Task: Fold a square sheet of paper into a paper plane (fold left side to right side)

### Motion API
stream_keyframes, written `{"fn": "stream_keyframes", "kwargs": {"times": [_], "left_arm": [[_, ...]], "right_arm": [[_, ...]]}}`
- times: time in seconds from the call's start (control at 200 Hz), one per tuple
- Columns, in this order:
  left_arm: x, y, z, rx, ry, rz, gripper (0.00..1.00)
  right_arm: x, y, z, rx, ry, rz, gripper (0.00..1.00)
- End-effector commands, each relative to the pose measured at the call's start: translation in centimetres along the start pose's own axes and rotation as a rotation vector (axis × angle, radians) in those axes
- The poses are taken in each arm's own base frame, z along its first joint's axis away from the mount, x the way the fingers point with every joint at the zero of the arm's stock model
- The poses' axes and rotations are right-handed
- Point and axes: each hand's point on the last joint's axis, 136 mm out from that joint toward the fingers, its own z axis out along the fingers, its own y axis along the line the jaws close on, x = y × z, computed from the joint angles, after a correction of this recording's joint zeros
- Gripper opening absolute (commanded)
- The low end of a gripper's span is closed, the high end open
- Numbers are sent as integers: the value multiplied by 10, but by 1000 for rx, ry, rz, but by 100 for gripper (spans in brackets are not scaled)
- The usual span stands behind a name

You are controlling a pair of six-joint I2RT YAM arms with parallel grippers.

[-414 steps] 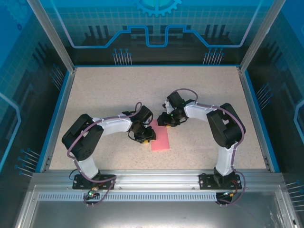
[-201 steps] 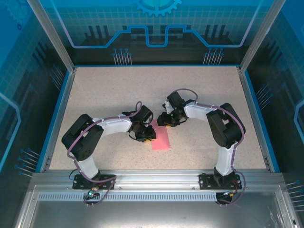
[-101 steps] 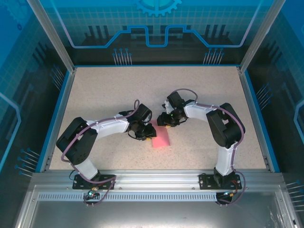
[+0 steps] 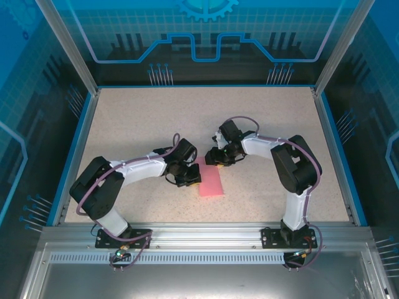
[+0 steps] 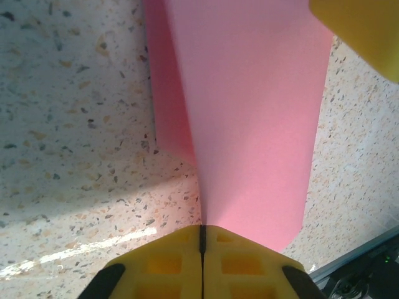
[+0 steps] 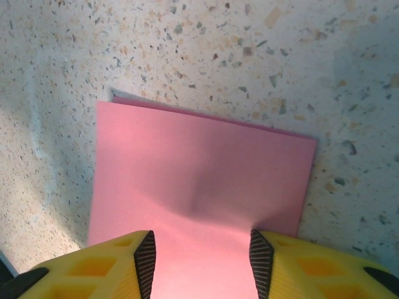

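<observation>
Now our left jaws clamp the thin pink-red paper sheet (image 5: 249,112); our right jaws stand apart. Pulling it unpinned could skew the fold.

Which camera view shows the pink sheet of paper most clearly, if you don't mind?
The right wrist view: the sheet is large and sharp there, both far corners and a buckle visible. The top external view shows the sheet small between both arms. The left wrist view shows a close strip running into shut fingers.
</observation>
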Motion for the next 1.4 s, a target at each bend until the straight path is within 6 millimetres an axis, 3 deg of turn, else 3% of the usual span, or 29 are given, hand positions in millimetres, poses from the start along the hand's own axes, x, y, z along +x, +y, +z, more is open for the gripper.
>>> {"fn": "stream_keyframes", "kwargs": {"times": [0.0,0.135,0.27,0.355,0.415,0.54,0.715,0.875,1.286,1.391], "left_arm": [[10,1,-3,6,26,-35,3],[10,1,-3,9,27,-57,0],[10,-2,-4,21,26,-82,0],[10,-4,-6,28,28,-95,0],[10,-7,-6,37,33,-104,0],[12,-10,-7,52,51,-124,0],[11,-14,-8,76,72,-149,0],[12,-16,-7,92,86,-164,0],[9,-17,-8,99,94,-172,0],[10,-17,-8,101,98,-169,0]], "right_arm": [[-6,19,-18,-22,-69,-85,52],[-10,25,-45,-1,-155,-156,64],[0,22,-71,48,-233,-235,68],[16,23,-90,63,-299,-308,70],[39,19,-94,91,-322,-367,72],[78,29,-107,151,-389,-550,78],[127,46,-98,186,-415,-755,80],[150,55,-78,286,-397,-931,81],[142,71,-29,383,-313,-1100,78],[138,73,-21,401,-290,-1115,71]]}}
